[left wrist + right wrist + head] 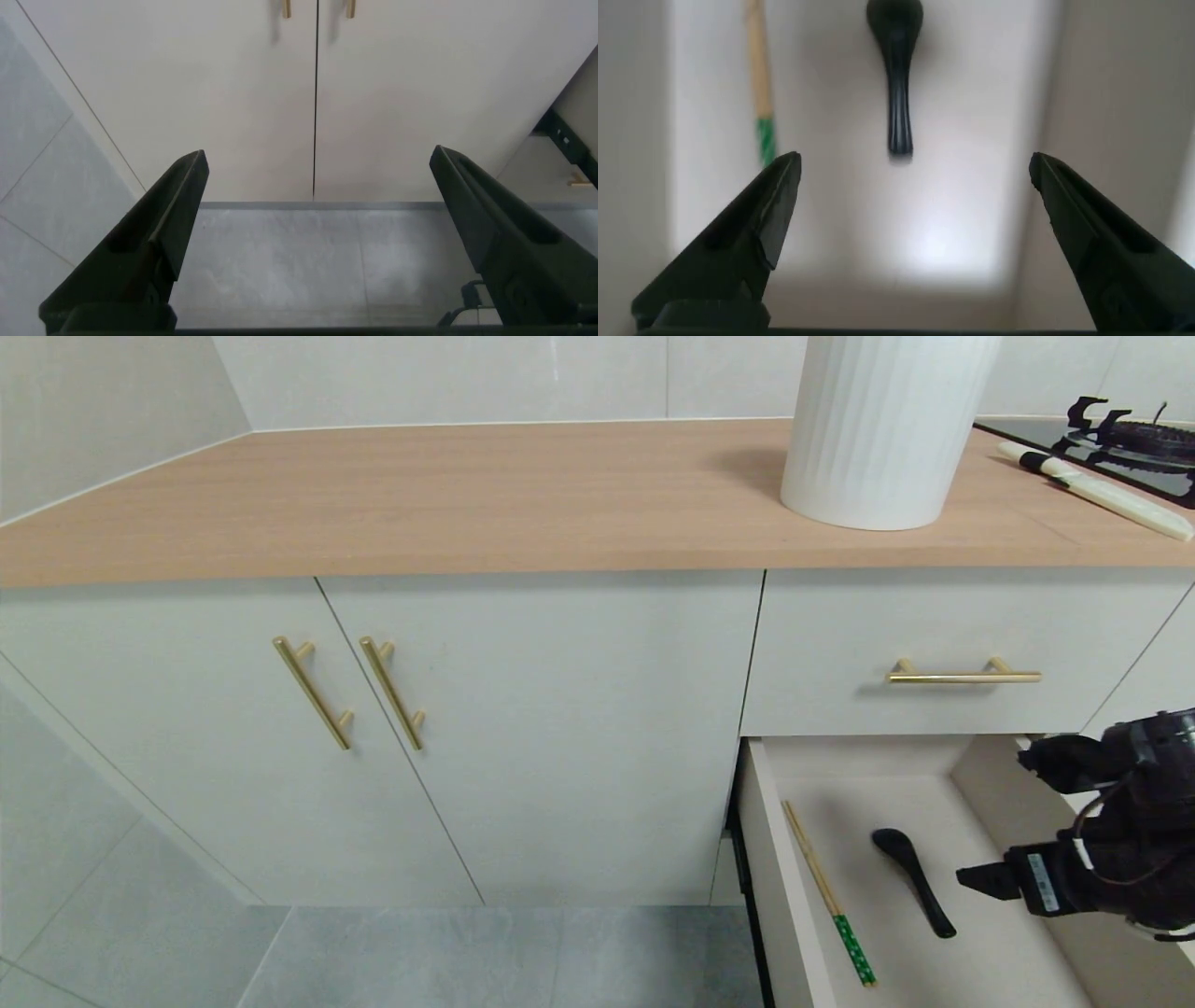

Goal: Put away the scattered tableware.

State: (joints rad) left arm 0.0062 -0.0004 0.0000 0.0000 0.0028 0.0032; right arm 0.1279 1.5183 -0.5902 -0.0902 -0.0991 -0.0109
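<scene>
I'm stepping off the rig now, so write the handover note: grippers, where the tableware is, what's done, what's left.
Left gripper: open, empty, facing the cabinet doors low near the floor.
Right gripper: open, empty, over the open drawer.
Things: chopsticks and black spoon lie in the drawer, side by side, not touching. A long cream utensil, probably a knife, lies on the counter by the stove.
Done: chopsticks and spoon are put away.
Left: likely the cream utensil, if it counts as tableware, then shut the drawer.
</scene>
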